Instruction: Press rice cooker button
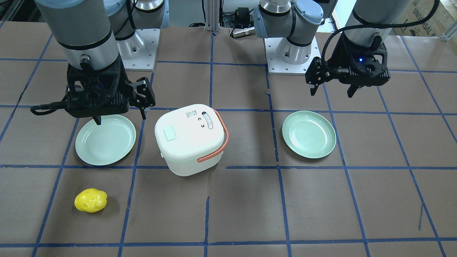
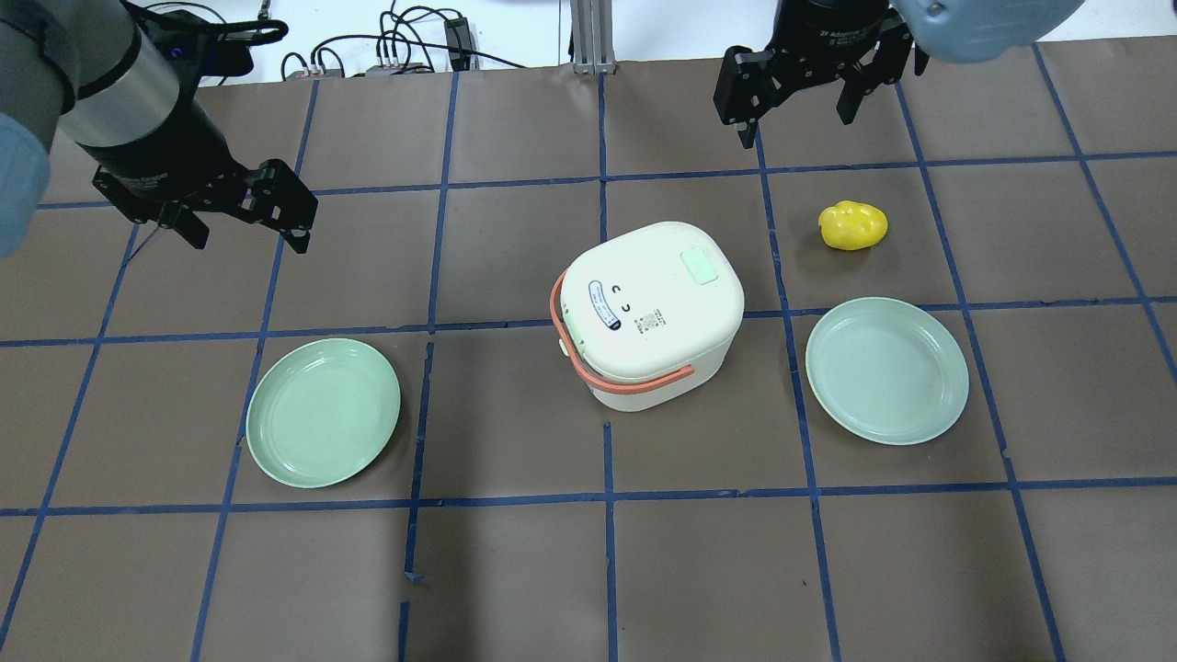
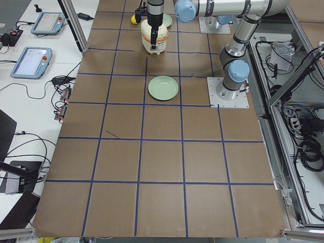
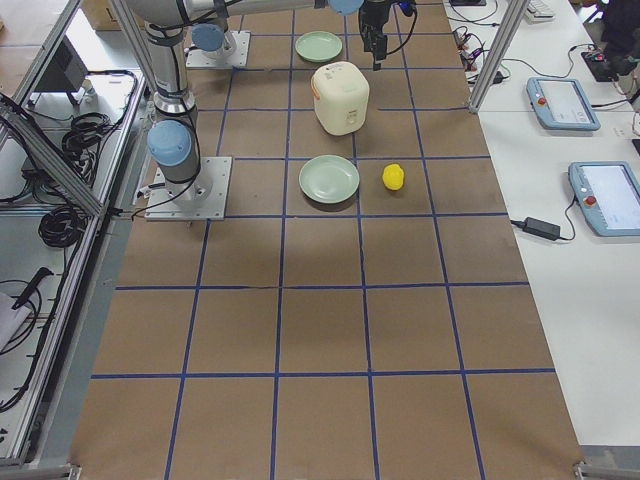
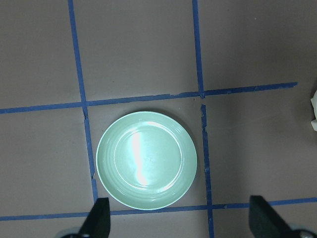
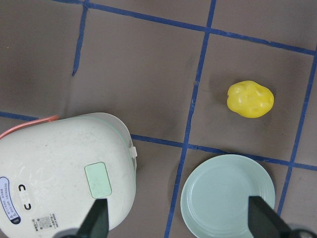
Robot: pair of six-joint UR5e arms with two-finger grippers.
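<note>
The white rice cooker (image 1: 191,139) with an orange handle stands mid-table, lid shut; it also shows in the overhead view (image 2: 653,313). A pale green square button (image 2: 699,268) sits on its lid and shows in the right wrist view (image 6: 98,179). My right gripper (image 2: 795,124) is open and empty, high above the table beyond the cooker; in the front view it (image 1: 121,118) hangs over a plate. My left gripper (image 2: 248,241) is open and empty, well to the cooker's right in the front view (image 1: 332,92).
Two pale green plates lie either side of the cooker, one on my left (image 2: 322,411) and one on my right (image 2: 887,370). A yellow lumpy object (image 2: 853,225) lies beyond the right plate. The left wrist view looks down on the left plate (image 5: 146,159).
</note>
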